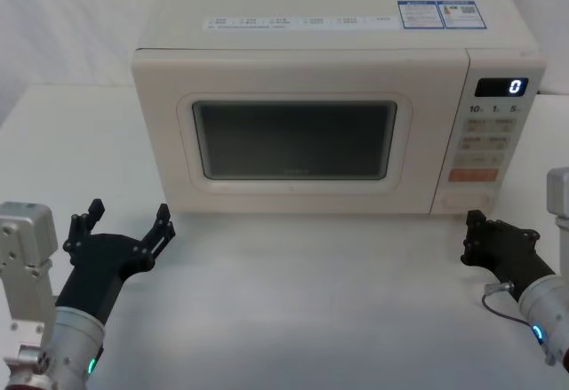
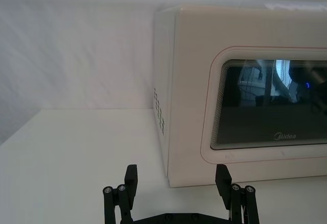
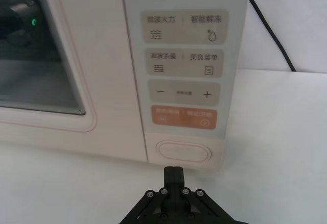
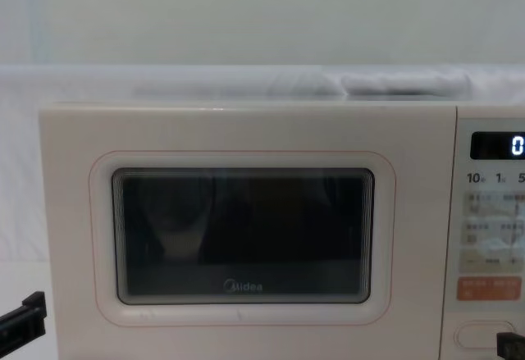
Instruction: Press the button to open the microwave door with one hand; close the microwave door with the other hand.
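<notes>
The microwave door is closed; its dark window and Midea logo face me in the chest view. Below the orange key, the button sits at the bottom of the control panel. My right gripper is shut, its tip pointing at the button from a short distance and not touching it; in the head view it hovers at the microwave's front right corner. My left gripper is open and holds nothing. It hangs in front of the microwave's front left corner.
The microwave stands on a white table against a white backdrop. The display reads 0. A black cable runs down behind the microwave's right side. Bare tabletop lies between the two arms.
</notes>
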### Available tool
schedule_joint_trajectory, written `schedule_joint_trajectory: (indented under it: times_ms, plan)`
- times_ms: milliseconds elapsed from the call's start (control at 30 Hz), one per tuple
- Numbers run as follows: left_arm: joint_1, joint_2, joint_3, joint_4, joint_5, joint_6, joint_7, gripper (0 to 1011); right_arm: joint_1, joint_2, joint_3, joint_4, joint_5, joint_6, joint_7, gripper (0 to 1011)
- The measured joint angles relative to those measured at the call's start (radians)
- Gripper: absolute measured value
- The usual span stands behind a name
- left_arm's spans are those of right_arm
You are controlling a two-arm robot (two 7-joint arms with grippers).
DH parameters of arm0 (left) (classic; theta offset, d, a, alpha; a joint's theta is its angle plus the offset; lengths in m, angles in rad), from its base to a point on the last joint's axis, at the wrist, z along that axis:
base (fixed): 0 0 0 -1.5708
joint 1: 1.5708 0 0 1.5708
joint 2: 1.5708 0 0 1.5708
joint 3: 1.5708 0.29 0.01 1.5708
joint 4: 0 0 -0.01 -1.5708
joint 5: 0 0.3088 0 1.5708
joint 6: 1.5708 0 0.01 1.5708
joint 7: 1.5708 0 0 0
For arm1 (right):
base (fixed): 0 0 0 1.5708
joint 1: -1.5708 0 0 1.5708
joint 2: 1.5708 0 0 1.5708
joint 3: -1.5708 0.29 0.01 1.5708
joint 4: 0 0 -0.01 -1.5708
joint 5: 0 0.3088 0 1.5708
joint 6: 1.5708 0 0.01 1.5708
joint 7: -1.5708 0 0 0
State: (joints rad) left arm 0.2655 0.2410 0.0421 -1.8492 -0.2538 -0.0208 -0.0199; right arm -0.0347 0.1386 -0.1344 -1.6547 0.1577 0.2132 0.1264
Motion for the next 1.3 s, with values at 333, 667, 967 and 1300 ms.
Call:
schedule_joint_trajectory:
  times_ms: [333,667,967,1300]
  plan:
    - [0.0,0.0,0.0,0.0,0.0,0.0,0.0,1001,0.054,-0.019,0.003,0.098,0.007,-0.046,0.003,0]
    - [0.0,0.0,0.0,0.0,0.0,0.0,0.0,1001,0.087,-0.037,-0.002,0.15,0.011,-0.085,0.003,0]
    - [0.0,0.0,0.0,0.0,0.0,0.0,0.0,1001,0.099,-0.048,-0.004,0.173,0.011,-0.106,-0.003,0]
    - [0.0,0.0,0.0,0.0,0.0,0.0,0.0,1001,0.108,-0.053,-0.003,0.195,0.011,-0.121,-0.008,0]
